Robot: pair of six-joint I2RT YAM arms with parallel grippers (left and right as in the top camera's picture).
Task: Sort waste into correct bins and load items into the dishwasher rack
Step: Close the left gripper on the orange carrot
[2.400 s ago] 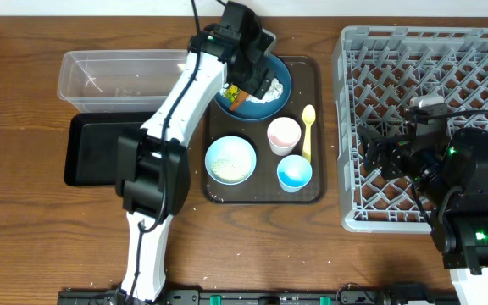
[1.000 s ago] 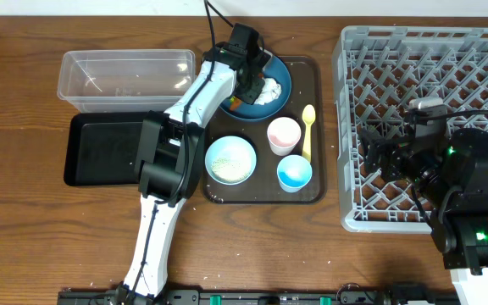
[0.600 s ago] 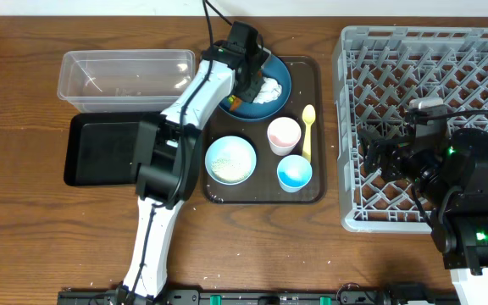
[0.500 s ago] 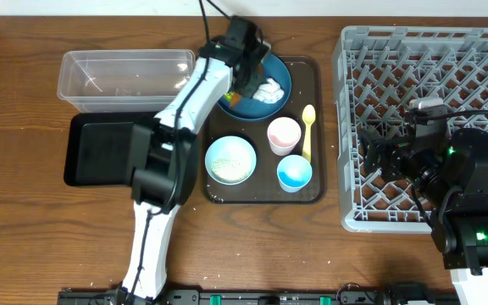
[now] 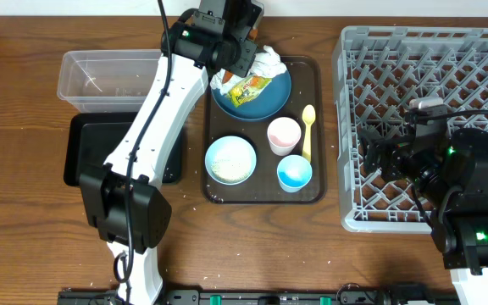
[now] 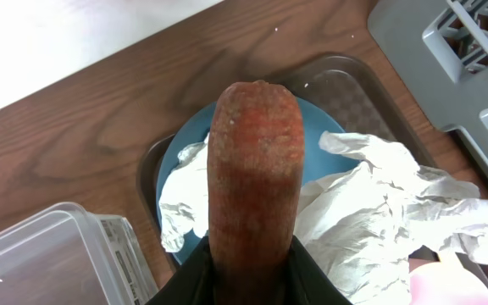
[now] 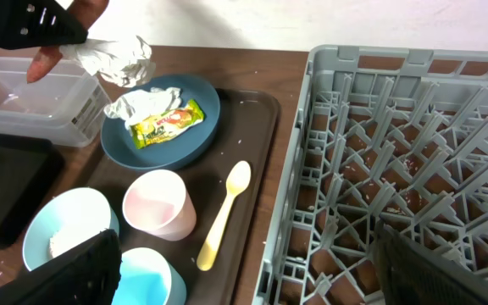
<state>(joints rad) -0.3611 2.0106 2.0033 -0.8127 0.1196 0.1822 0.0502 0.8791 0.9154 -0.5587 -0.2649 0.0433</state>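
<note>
The small orange carrot-like stick (image 6: 255,161) sits pinched in the nearly closed left gripper (image 6: 254,269), above the dark blue plate (image 5: 271,97) bearing the crumpled napkin (image 6: 371,203) and the wrapper (image 5: 251,85), its print unreadable. The right gripper (image 5: 369,155) gapes empty over the grey rack (image 5: 481,51). The table (image 5: 24,220) is brown wood-grain and the wall (image 7: 312,21) white.

Overhead looks straight down on the whole table (image 5: 24,212), dishwasher rack (image 5: 413,59) at 3 o'clock. Left wrist hangs close above the dark blue plate (image 6: 191,140), small orange carrot-like stick (image 6: 255,178) foremost. Right wrist looks slantwise from the rack toward 12 o'clock. All three share the plate.
</note>
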